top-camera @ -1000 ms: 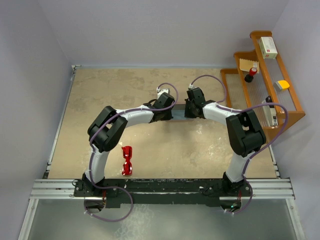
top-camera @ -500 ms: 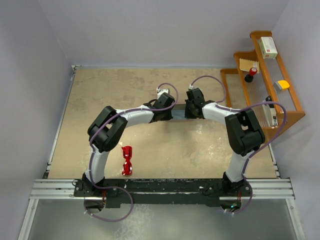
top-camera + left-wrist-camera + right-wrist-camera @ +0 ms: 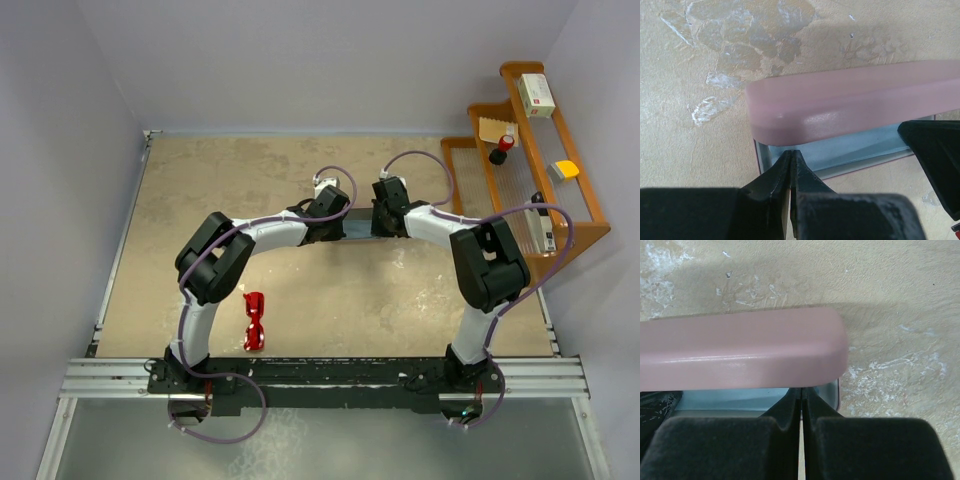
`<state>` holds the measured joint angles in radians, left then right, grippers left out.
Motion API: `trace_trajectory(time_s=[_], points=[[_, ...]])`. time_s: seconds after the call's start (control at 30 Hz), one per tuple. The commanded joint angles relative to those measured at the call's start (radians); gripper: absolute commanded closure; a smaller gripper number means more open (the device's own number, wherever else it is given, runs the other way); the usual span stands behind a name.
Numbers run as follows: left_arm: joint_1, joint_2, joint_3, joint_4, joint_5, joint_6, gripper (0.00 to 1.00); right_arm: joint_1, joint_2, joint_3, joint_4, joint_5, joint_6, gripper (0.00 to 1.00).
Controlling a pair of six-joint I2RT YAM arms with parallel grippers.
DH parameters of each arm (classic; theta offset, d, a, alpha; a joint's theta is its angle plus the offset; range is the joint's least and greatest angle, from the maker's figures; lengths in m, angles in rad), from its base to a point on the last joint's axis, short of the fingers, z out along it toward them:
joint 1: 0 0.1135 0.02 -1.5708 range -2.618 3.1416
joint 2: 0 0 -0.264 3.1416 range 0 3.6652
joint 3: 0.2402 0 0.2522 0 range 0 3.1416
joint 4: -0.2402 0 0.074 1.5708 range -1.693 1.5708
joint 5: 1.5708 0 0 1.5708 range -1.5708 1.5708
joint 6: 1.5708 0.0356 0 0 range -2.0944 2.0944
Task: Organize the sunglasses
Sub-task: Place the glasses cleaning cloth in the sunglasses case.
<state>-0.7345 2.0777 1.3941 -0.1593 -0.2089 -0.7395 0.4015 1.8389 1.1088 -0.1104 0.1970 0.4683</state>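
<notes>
Fingertips on the left gripper (image 3: 790, 156) are pressed together, their points right at the near rim of the open pink case (image 3: 850, 107), at its left end. On my right gripper (image 3: 801, 392) the two fingers are likewise closed to a hairline gap, at the case's right end. I cannot tell whether either pair nips the rim. Inside the case I see a pale blue lining (image 3: 840, 150). From overhead, both grippers meet at the case from opposite ends. The red sunglasses (image 3: 254, 321) lie on the table (image 3: 200, 200) well apart from the case, off to its near-left, with nothing touching them.
</notes>
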Motion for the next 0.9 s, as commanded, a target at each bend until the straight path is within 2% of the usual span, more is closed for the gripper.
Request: trace_trajectory(time_s=[0.0, 0.37, 0.57, 0.63, 0.73, 0.87], points=[[0.003, 0.004, -0.006, -0.065, -0.022, 0.014, 1.00, -0.006, -0.030, -0.003, -0.058, 0.068, 0.001, 1.00], [0.001, -0.010, -0.001, -0.065, -0.021, 0.020, 1.00, -0.004, -0.046, -0.040, 0.008, -0.013, -0.018, 1.00], [0.002, -0.014, 0.006, -0.081, -0.029, 0.026, 1.00, -0.004, -0.019, -0.028, -0.021, -0.045, -0.015, 1.00], [0.001, -0.017, 0.003, -0.082, -0.032, 0.025, 1.00, -0.004, -0.027, -0.026, -0.041, -0.031, -0.009, 1.00], [0.001, -0.030, 0.003, -0.082, -0.039, 0.028, 1.00, -0.005, -0.081, -0.035, -0.042, 0.102, -0.002, 1.00], [0.001, -0.045, 0.017, -0.095, -0.050, 0.037, 1.00, -0.006, -0.115, -0.044, -0.036, 0.115, -0.004, 1.00]])
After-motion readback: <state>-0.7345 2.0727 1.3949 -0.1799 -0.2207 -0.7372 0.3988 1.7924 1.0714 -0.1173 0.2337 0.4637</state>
